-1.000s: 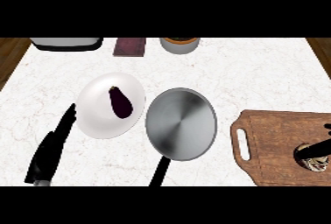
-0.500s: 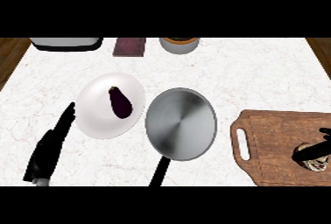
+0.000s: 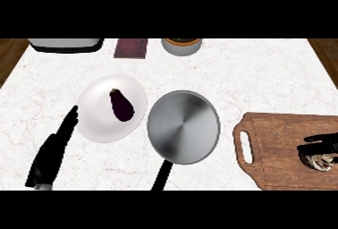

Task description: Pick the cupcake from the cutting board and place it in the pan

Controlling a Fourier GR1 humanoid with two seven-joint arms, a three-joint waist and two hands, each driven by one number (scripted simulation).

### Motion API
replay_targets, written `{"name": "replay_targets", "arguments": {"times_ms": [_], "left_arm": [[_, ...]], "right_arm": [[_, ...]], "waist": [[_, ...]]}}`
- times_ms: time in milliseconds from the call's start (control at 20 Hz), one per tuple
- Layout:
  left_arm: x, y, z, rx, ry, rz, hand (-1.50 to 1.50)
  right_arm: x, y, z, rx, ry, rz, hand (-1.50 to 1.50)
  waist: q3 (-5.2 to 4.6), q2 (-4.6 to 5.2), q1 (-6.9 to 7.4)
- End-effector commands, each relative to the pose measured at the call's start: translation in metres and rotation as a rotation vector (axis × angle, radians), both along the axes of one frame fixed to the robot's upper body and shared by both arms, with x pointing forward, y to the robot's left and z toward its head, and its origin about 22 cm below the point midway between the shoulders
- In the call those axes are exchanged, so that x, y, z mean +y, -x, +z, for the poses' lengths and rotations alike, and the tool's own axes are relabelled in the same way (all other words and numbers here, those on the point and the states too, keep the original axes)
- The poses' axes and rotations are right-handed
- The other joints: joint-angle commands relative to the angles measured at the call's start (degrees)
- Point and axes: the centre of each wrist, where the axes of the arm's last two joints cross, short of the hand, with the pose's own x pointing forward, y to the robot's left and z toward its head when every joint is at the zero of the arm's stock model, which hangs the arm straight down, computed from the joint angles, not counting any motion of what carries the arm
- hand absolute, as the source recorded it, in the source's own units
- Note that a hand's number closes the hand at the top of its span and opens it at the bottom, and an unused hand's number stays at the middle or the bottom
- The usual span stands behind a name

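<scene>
Evidently, in the head view, the right hand (image 3: 322, 144) sat at the frame's right edge over the cutting board (image 3: 277, 134), its fingers not yet closed round the cupcake (image 3: 318, 160), which was half hidden and not clearly lifted off the wood. The pan (image 3: 183, 126) lay well apart to the left, bare inside, beside a plate (image 3: 99, 120) carrying an eggplant (image 3: 120, 105). The left hand (image 3: 56, 150) rested with straight fingers near the plate's left rim. With so little of the cupcake showing, the hold might turn out shallow, so it could tip or slip during the carry, or catch the pan's rim.
</scene>
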Motion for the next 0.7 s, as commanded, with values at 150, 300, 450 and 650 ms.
{"name": "replay_targets", "arguments": {"times_ms": [150, 300, 450, 650], "left_arm": [[0.008, 0.0, -0.017, 0.006, 0.009, 0.002, 0.0], [0.011, -0.007, -0.006, -0.001, 0.006, 0.002, 0.0], [0.011, 0.006, -0.01, 0.008, -0.019, 0.018, 0.0], [0.012, -0.003, 0.0, 0.014, 0.007, 0.01, 0.0]], "right_arm": [[0.009, -0.007, -0.012, -0.023, -0.088, -0.096, 1.5], [0.013, -0.006, 0.011, -0.035, -0.07, -0.093, 1.5], [0.036, 0.027, 0.002, -0.076, 0.058, 0.158, 1.5], [0.09, 0.05, -0.007, -0.127, 0.194, 0.613, 1.5]], "waist": [[0.79, 0.44, 0.3], [0.77, 0.31, -0.01], [0.71, -0.03, -0.7], [0.63, -0.48, -0.26]]}}
